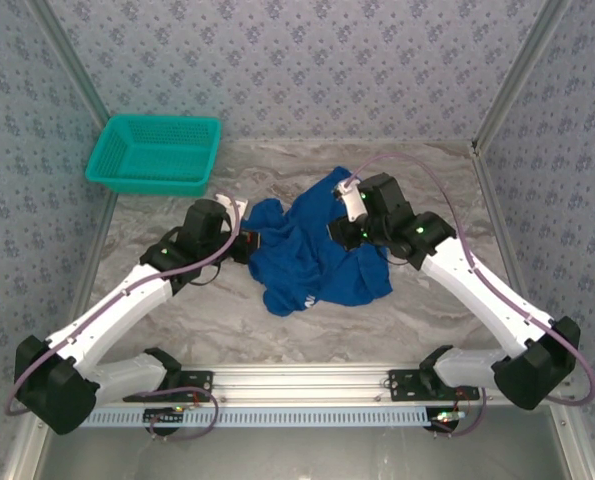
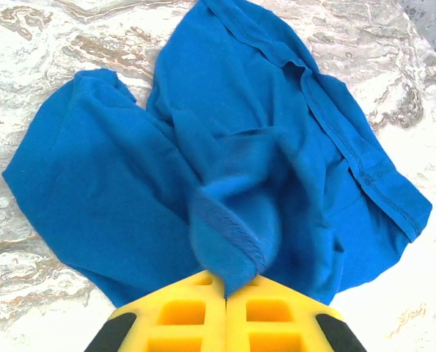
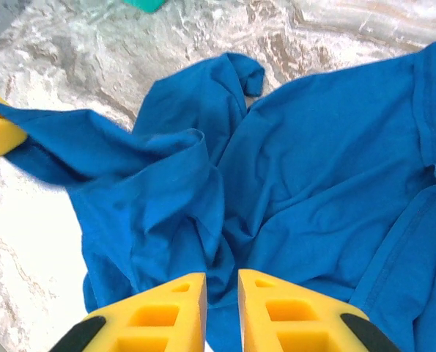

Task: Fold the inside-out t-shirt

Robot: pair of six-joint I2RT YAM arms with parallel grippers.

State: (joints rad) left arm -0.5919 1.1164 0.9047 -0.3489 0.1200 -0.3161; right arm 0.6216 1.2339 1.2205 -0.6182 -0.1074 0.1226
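The inside-out t-shirt (image 1: 317, 255) lies crumpled in a royal-blue heap at the middle of the marble table. My left gripper (image 1: 249, 243) is at its left edge, shut on a fold of hemmed fabric. In the left wrist view that hem (image 2: 228, 235) rises out of the closed yellow jaws of the left gripper (image 2: 226, 282), and the rest of the t-shirt (image 2: 225, 125) spreads beyond. My right gripper (image 1: 342, 225) hovers over the heap's upper right. In the right wrist view the right gripper (image 3: 222, 282) shows a narrow gap, with loose t-shirt folds (image 3: 313, 183) below it.
A teal mesh basket (image 1: 155, 152) stands at the back left corner. Patterned walls close in the table on three sides. A metal rail (image 1: 307, 378) runs along the near edge between the arm bases. Bare marble (image 1: 227, 320) lies in front of the shirt.
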